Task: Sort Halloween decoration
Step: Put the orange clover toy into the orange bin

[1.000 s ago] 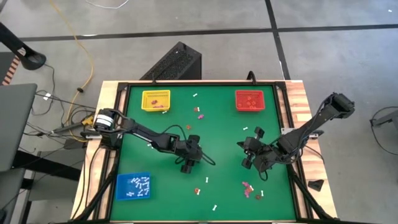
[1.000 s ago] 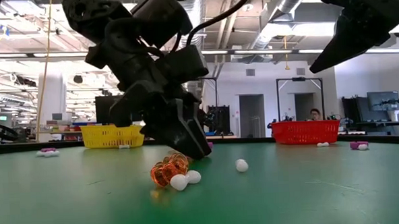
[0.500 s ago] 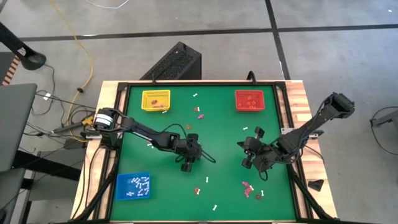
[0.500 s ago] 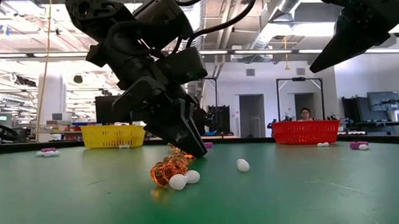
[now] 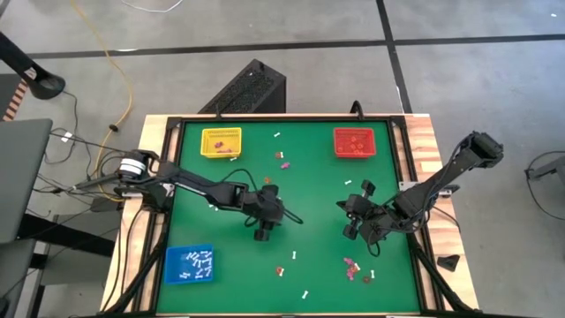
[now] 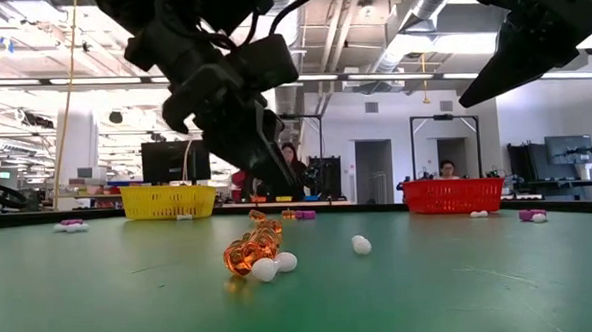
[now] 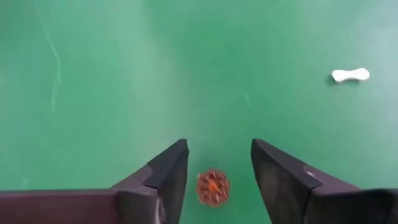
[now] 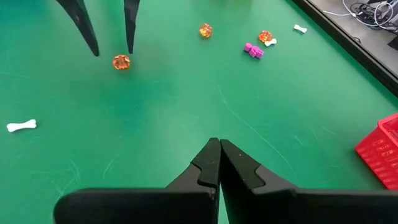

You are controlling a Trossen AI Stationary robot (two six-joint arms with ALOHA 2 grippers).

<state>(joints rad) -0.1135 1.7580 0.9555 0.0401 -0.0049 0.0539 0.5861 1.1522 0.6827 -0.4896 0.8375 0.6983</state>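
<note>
Hovering mid-table, your left gripper stands with fingers parted and empty above an orange trinket, which lies on the green table between the fingertips. Your right gripper waits toward the right edge, fingers pressed together, holding nothing. Other trinkets lie scattered: white bones and purple-pink pieces near the front edge; more sit in the blue tray, yellow tray and red tray.
</note>
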